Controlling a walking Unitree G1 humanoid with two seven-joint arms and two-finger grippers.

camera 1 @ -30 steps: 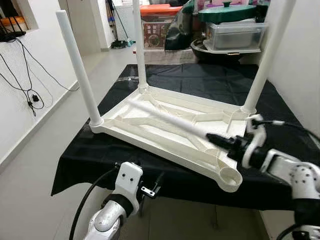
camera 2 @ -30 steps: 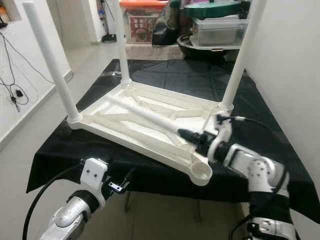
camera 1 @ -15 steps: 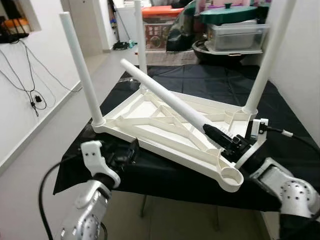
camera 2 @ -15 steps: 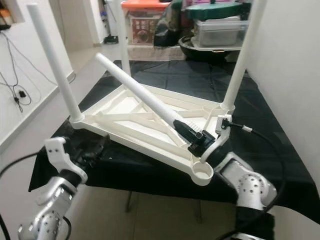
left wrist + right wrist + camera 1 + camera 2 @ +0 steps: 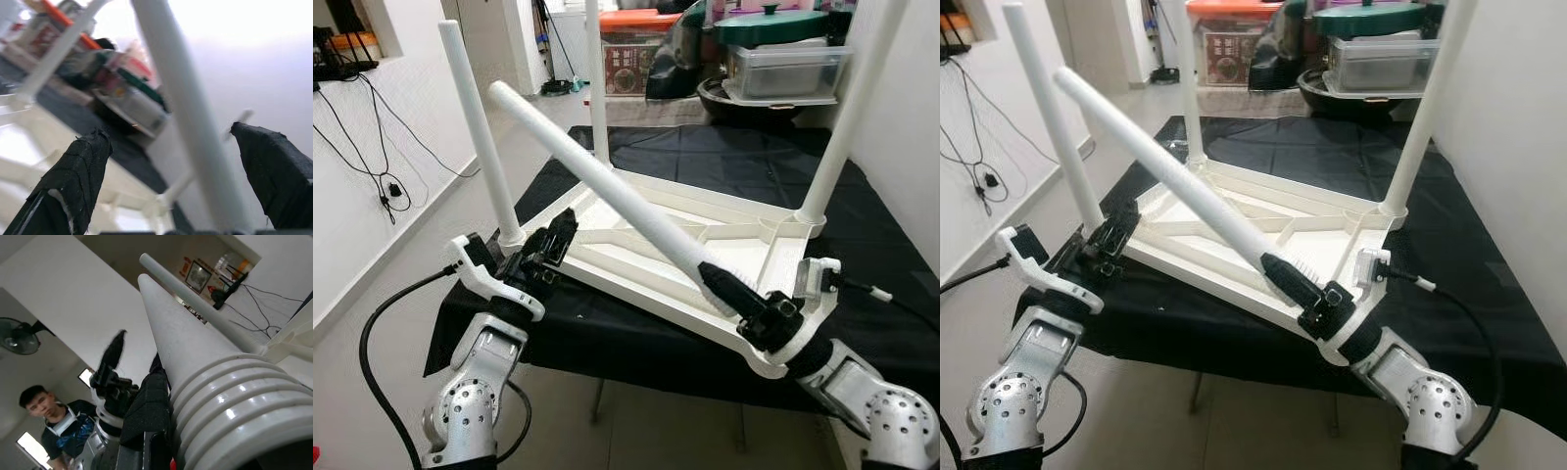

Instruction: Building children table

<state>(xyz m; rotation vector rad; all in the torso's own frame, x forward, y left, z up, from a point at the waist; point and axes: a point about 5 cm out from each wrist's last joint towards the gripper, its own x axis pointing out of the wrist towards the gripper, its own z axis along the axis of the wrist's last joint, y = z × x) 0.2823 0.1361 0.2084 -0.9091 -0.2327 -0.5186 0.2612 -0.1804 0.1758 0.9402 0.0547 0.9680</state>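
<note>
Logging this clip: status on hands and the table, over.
Right hand shut on loose leg, tilted over upturned table. Left hand open at table's near-left edge. Three legs fitted; near-right socket hidden behind right hand.

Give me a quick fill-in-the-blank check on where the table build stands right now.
1. The upturned white tabletop already has ___ legs standing in its sockets.
2. The loose table leg is held by the ___ gripper.
3. The left gripper hovers at the tabletop's edge with its fingers ___.
4. The tabletop rests on a ___ cloth.

Missing words: three; right; open; black
</note>
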